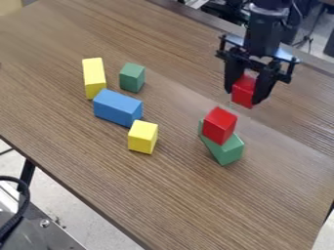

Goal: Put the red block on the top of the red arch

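Gripper, black, two-fingered [250,89]: hanging over the far right part of the table, pointing downward; its two fingers are closing in on a block from opposite sides and gripping it.

Block, small, red, smooth-faced [244,92]: sitting between the fingertips, its lower end protruding beneath them; being held above and beyond the two-piece stack, apart from it.

Stack, two pieces. Upper: solid-looking red piece [219,125], resting tilted in outline against the piece below; whether it is forming an arch, one cannot tell. Lower: green block [227,149], lying on the table and projecting toward the near right, with a sliver showing at the upper piece's left.

Group to the left, four blocks, all resting on the tabletop:
– oblong yellow block [94,78], lying farthest left;
– green cube-like block [132,77], standing just to its right, apart;
– oblong blue block [117,107], lying nearer the camera than both, beside the yellow oblong's near end;
– short yellow block [143,137], standing beside the blue block's near right end; contact uncertain.

Table, brown, wood-grained [130,195]: supporting the stack and the group.
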You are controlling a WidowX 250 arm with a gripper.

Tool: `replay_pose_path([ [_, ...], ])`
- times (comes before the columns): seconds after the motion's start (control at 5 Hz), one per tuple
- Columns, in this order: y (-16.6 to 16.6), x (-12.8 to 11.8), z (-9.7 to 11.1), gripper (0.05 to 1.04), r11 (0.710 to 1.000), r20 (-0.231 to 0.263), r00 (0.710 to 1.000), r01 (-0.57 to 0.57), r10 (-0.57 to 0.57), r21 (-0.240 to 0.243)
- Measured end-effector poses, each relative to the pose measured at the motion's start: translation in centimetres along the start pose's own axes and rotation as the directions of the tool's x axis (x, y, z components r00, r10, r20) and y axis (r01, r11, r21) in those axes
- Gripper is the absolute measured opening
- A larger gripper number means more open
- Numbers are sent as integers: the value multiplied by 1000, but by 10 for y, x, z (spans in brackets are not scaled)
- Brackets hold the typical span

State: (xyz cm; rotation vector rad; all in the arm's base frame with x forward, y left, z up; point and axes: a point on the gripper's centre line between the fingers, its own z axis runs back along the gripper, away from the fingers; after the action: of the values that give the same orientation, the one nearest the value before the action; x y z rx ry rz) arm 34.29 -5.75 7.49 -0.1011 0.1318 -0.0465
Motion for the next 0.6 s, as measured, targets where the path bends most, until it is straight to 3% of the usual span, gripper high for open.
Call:
replay_pose_path([
  [0.2, 0, -5, 6, 584, 1000, 14, 1000, -4, 4, -4],
  [0.6, 5, -34, 30, 584, 995, 37, 996, -78, 76, 58],
])
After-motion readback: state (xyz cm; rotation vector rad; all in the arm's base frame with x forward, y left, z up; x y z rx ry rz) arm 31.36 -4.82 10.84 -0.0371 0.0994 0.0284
